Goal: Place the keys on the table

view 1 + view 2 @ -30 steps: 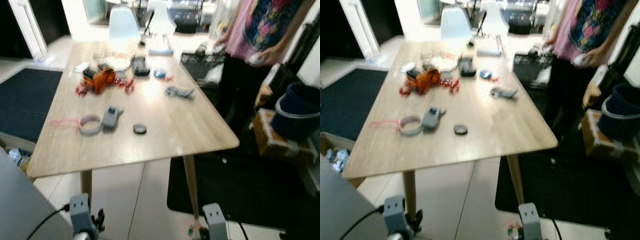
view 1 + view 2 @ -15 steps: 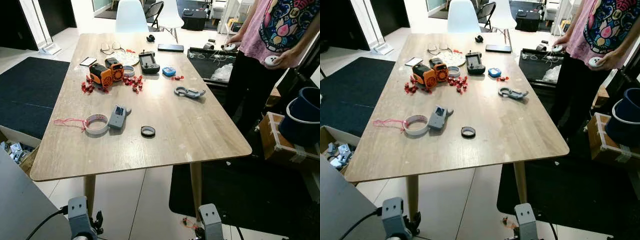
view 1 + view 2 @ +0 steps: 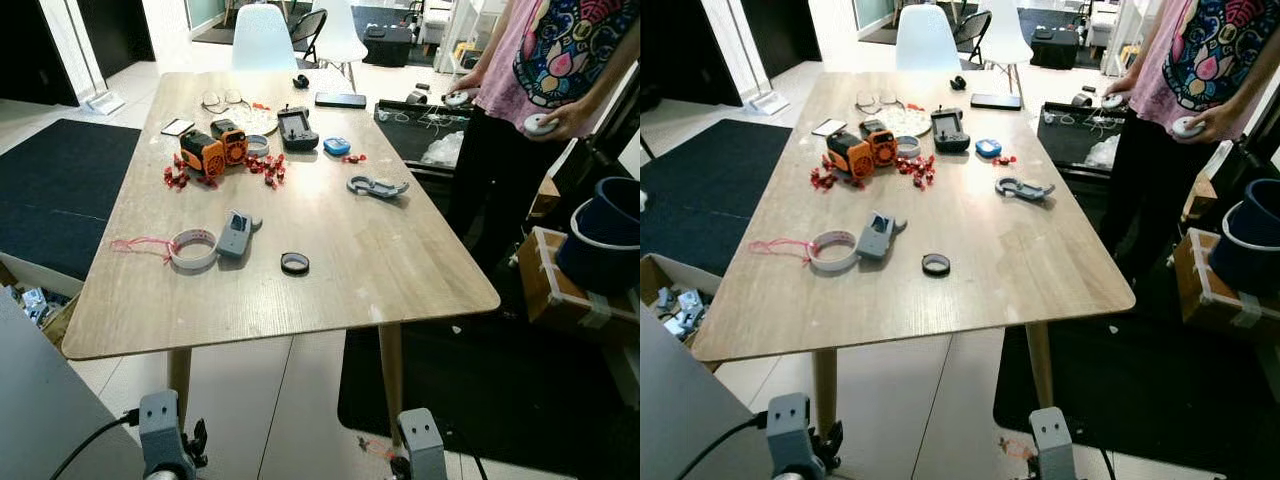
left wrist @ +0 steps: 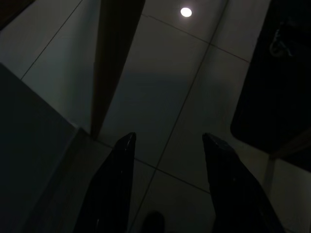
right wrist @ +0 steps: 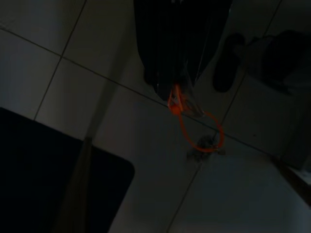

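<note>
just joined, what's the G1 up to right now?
It stands at the near end of a wooden table with both arms low. The right gripper is shut on an orange key ring with keys hanging over the tiled floor, not yet at the table. The left gripper is open and empty. The tabletop holds a tape roll, a carabiner and orange gadgets. A person stands at the table's right side holding controllers.

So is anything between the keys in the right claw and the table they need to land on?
The right claw hangs low over the floor, shut on the keys. The table edge lies above it, so the arm must lift past that. The near stretch of tabletop is bare.
</note>
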Robot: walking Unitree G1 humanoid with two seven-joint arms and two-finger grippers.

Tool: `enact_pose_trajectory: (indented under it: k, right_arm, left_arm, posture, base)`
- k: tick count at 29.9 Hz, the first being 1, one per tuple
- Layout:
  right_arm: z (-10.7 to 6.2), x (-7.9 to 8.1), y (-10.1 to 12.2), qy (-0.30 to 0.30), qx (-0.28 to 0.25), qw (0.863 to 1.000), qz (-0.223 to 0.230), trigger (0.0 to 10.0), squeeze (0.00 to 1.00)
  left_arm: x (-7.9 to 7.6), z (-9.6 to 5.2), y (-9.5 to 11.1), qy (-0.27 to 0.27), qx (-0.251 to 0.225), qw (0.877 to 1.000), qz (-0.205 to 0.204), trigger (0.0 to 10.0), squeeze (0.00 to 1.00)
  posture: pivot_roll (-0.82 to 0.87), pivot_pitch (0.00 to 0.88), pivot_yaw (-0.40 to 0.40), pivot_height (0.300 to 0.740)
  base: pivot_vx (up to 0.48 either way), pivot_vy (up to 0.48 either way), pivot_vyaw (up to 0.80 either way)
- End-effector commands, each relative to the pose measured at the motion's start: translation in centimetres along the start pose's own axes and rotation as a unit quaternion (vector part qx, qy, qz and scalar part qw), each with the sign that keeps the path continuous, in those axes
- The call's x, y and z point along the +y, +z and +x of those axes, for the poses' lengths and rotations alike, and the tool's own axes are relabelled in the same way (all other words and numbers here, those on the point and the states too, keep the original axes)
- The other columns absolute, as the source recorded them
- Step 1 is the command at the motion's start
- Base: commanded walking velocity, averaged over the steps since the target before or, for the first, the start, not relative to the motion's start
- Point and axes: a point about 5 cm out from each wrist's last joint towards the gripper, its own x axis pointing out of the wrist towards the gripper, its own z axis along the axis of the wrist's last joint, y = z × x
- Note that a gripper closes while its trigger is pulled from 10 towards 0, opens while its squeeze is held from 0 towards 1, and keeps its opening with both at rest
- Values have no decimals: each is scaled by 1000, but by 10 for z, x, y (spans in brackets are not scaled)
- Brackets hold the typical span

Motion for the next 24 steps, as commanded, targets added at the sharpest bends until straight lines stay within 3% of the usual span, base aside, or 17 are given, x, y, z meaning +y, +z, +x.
enact_pose_trajectory:
  k: [1,4,12,21,24]
  right_arm:
    - [-2,-4,-5,-5,8,1000,-3,10000,0]
    - [-3,-4,-5,-6,8,1000,-2,10000,0]
    - [-5,-11,-8,-18,10,1000,4,10000,0]
    - [-10,-30,-6,-54,2,998,23,10000,0]
    - [-17,-61,2,-130,-19,991,32,10000,0]
  left_arm:
    - [1,-2,-6,2,10,1000,2,10000,0]
    - [1,-2,-5,4,8,1000,1,10000,0]
    - [2,-2,-4,8,8,1000,2,10000,0]
    - [-3,0,-3,0,7,1000,13,10000,0]
    - [-6,1,-3,-3,7,1000,20,10000,0]
  posture:
    - [77,76,-7,740]
    - [77,76,-7,740]
    - [72,66,-4,740]
    - [70,67,-5,740]
    - [72,70,-9,740]
  base:
    - [0,-480,0]
    - [0,-383,0]
    - [0,0,0]
    - [0,0,0]
    - [0,0,0]
